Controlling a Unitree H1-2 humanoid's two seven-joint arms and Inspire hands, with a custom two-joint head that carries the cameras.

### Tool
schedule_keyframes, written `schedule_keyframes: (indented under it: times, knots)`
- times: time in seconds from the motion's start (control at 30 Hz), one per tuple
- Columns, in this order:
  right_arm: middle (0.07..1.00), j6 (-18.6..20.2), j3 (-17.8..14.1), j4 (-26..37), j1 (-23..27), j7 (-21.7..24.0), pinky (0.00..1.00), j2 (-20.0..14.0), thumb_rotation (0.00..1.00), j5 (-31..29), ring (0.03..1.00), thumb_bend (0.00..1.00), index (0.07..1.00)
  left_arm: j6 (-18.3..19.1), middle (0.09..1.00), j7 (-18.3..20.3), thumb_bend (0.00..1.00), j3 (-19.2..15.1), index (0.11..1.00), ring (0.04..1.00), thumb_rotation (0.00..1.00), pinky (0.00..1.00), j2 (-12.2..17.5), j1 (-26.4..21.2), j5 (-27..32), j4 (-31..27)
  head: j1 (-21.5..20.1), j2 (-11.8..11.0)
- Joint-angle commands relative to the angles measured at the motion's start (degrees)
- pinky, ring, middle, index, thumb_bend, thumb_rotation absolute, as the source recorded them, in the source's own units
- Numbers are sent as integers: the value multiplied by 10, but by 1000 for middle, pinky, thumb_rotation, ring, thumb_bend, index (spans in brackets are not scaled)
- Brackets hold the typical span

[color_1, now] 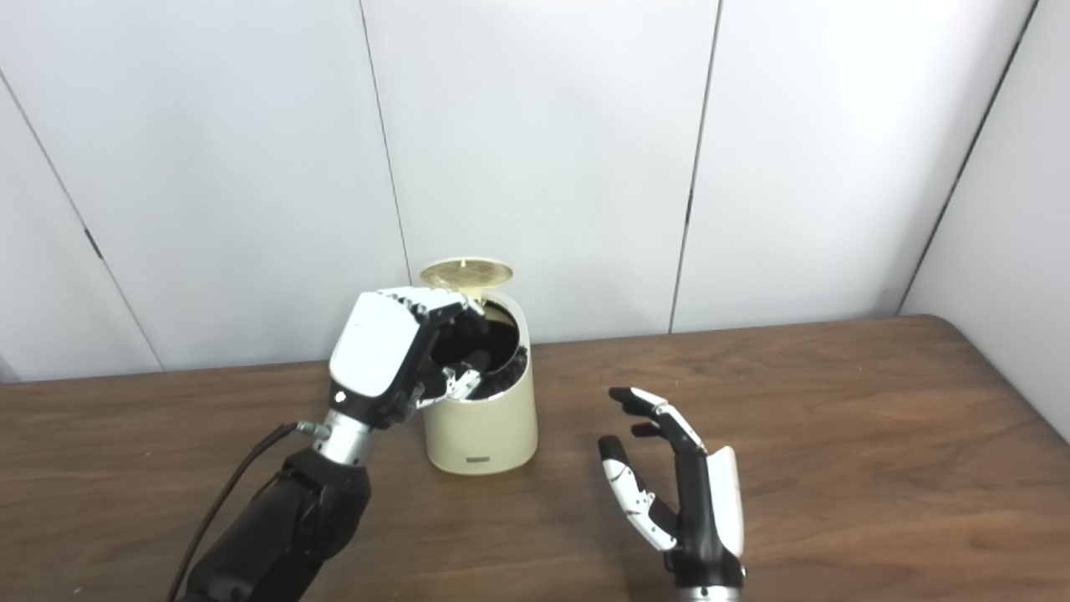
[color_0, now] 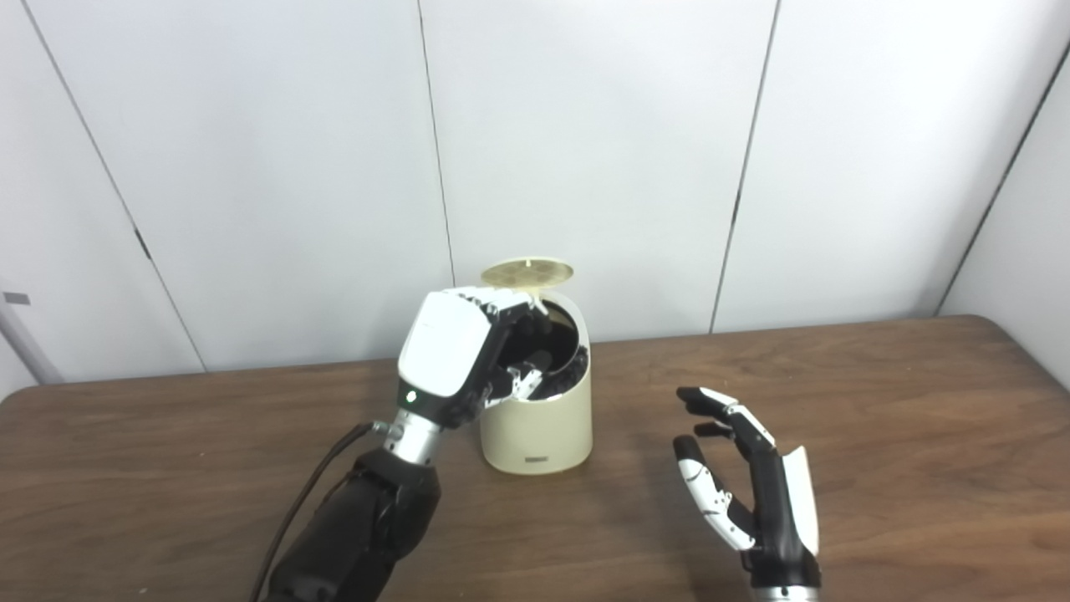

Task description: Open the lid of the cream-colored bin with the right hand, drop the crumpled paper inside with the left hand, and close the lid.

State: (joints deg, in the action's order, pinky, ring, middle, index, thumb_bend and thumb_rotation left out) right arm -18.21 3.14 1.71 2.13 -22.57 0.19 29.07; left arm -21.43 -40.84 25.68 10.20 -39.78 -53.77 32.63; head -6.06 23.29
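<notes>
1. The left hand's fingers [color_0: 522, 378] curl over the near-left rim of the cream-colored bin [color_0: 539, 422], their tips reaching into its dark opening; whether anything is held between them cannot be told, and no crumpled paper shows in either view.
2. The left hand [color_0: 456, 355] itself sits at the bin's upper left side, its white back turned toward the camera, the dark forearm rising from the lower left edge with a black cable running alongside.
3. The right hand's fingers [color_1: 648, 414] are spread apart and hold nothing, pointing up and slightly toward the bin.
4. The right hand [color_1: 681, 493] stands to the bin's right, apart from it, palm facing left.
5. The bin stands upright on the brown wooden worktop [color_0: 878, 435], its round lid [color_0: 527, 272] raised behind the opening.
6. Pale wall panels [color_1: 543, 150] stand behind the worktop.
</notes>
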Motion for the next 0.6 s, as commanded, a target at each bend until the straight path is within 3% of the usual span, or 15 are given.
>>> schedule_keyframes:
  times: [0.0,0.27,0.5,0.57]
  knots:
    - [734,-2,3,-19,-29,-1,619,2,674,6,723,175,707,-8,461,-17,522,-10,502,331,0,281,4,-16,4,-27,0,0]
    - [732,-5,0,-26,-23,-1,612,-3,697,6,721,170,705,-17,440,-15,517,-32,520,288,0,237,7,18,14,-86,9,-1]
    - [733,-6,-2,-30,-21,3,615,-9,698,0,721,168,708,-25,451,33,518,-83,512,296,0,238,7,79,74,-179,19,-2]
    - [730,-6,-3,-30,-21,2,611,-12,700,1,718,169,705,-24,478,54,504,-107,524,370,0,246,3,105,112,-214,22,-2]
